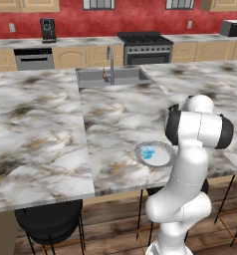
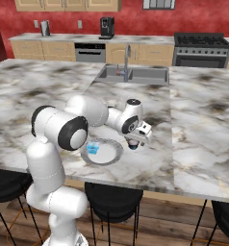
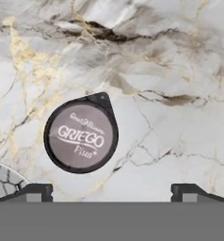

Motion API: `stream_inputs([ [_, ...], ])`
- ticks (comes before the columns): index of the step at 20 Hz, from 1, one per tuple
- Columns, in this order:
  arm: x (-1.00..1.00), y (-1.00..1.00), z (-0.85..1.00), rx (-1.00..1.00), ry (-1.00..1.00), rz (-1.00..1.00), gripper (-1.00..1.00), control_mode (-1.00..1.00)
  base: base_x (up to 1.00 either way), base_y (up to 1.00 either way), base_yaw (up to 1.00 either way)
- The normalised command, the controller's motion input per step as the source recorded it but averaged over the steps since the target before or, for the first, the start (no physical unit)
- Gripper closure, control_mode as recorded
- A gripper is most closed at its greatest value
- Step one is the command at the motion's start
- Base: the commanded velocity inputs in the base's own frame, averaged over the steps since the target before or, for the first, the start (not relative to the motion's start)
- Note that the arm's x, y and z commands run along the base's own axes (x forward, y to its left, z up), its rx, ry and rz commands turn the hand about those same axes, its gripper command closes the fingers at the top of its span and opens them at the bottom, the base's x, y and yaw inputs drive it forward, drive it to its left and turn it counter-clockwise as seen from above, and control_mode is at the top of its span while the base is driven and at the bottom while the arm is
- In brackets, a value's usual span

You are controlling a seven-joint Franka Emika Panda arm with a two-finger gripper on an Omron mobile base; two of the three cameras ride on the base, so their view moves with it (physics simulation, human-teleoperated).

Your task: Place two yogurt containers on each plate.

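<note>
Looking down thru the hand cam, you've got the gripper [image 3: 112, 190] spread wide, tips well apart at the bottom edge, nothing between them. Just ahead of the tips a cup [image 3: 81, 135] sits upright on the marble counter [image 3: 170, 70], seen from above: dark rim, greyish lid w/ "GRIEGO Plus" print, small tab at its top right. It lies nearer the left tip than the right, not touched by either. At the lower left corner you can see a sliver of plate rim [image 3: 4, 178], near the cup but apart.

From the right base cam, the hand [image 2: 133, 140] hangs low over the counter just right of the plate [image 2: 108, 156], w/ a dark round shape right under it; can't tell if that's the cup or part of the hand. On the plate, toward its left side, there's blue yogurt [image 2: 92, 148]; how many cups, can't tell. Left base cam shows the same plate [image 1: 163, 157] near the counter's front edge w/ the blue bit [image 1: 149, 152] on its left part, the arm covering the plate's right side.

Farther back you've got the sink [image 2: 135, 76] w/ faucet, then the stove [image 2: 200, 46] and coffee maker [image 2: 106, 27] along the red wall.
</note>
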Motion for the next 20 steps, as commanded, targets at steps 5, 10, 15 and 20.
stream_inputs([
  [5, 0.23, 0.29, 0.0, 0.0, 0.0, 0.0, -1.0, -1.0, 0.0, 0.0, 0.0],
  [10, 0.22, 0.0, -0.25, 0.0, 0.0, 0.0, -1.0, -1.0, 0.0, 0.0, 0.0],
  [15, 0.11, -0.03, -0.3, 0.0, 0.0, 0.0, -1.0, -1.0, 0.0, 0.0, 0.0],
  [20, 0.18, 0.0, -0.26, 0.0, 0.0, 0.0, -1.0, -1.0, 0.0, 0.0, 0.0],
])
